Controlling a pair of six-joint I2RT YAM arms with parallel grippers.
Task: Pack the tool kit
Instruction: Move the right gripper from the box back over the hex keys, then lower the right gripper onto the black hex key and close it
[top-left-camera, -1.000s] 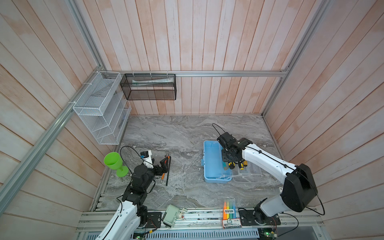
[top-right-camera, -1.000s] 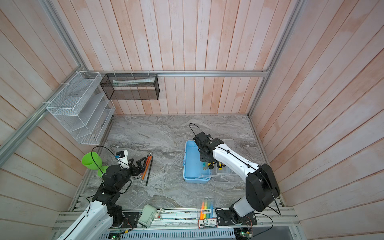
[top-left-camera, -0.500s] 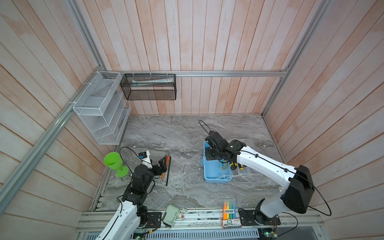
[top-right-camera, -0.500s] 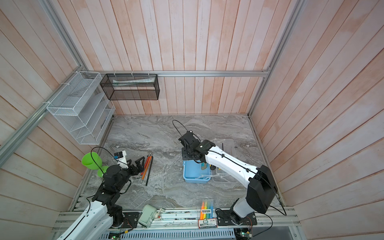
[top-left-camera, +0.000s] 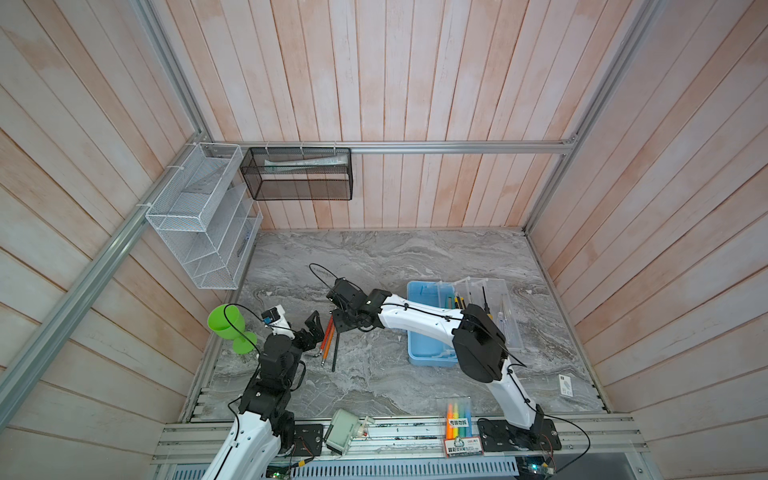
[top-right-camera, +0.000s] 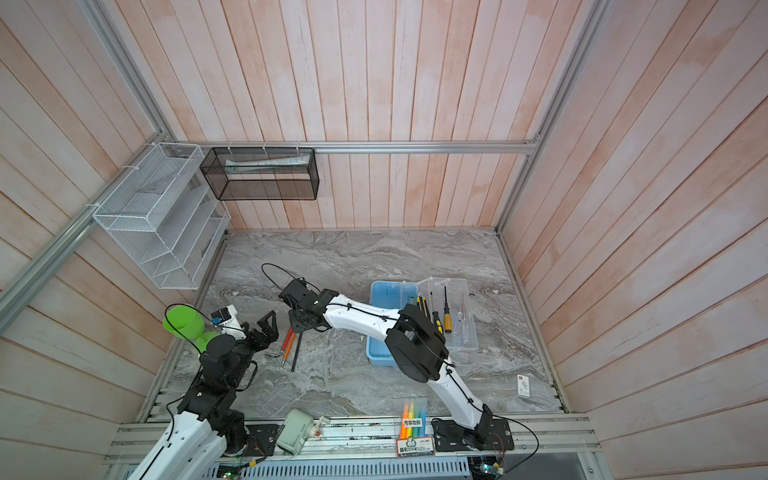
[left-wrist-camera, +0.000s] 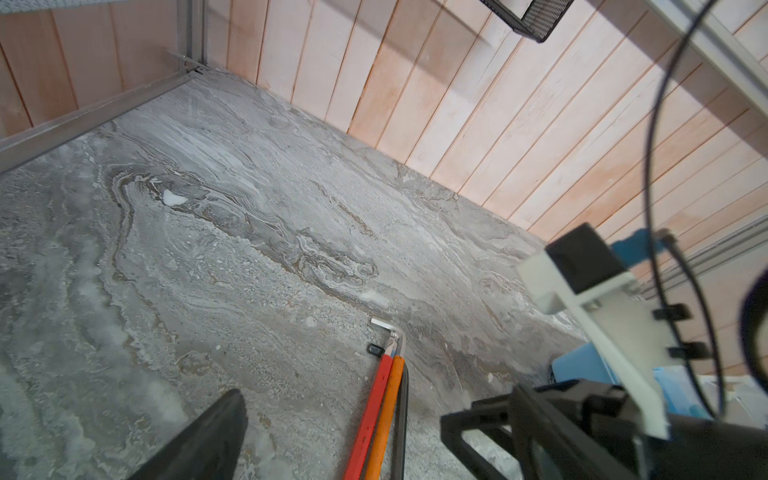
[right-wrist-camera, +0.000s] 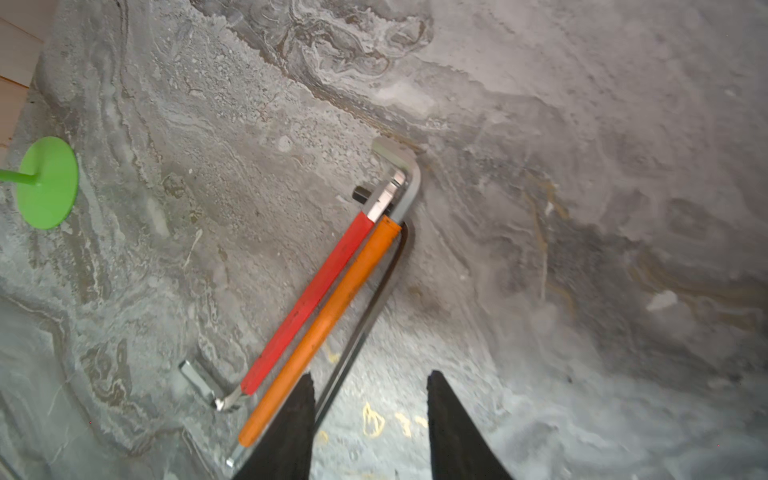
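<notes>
Currently right gripper (right-wrist-camera: 368, 419), fingers apart and empty, reaches left over loose hex keys (right-wrist-camera: 320, 299); left gripper (top-left-camera: 312, 332) waits wide open.

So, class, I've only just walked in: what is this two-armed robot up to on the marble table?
It is packing a tool kit. The right gripper has reached across the table and hangs with jaws apart, holding nothing, over a bundle of hex keys, red-sleeved, orange-sleeved and bare, lying on the marble table. The left gripper waits open beside them. The clear plastic box beside the open blue case already holds several screwdrivers. A green goblet stands at the table's edge.
</notes>
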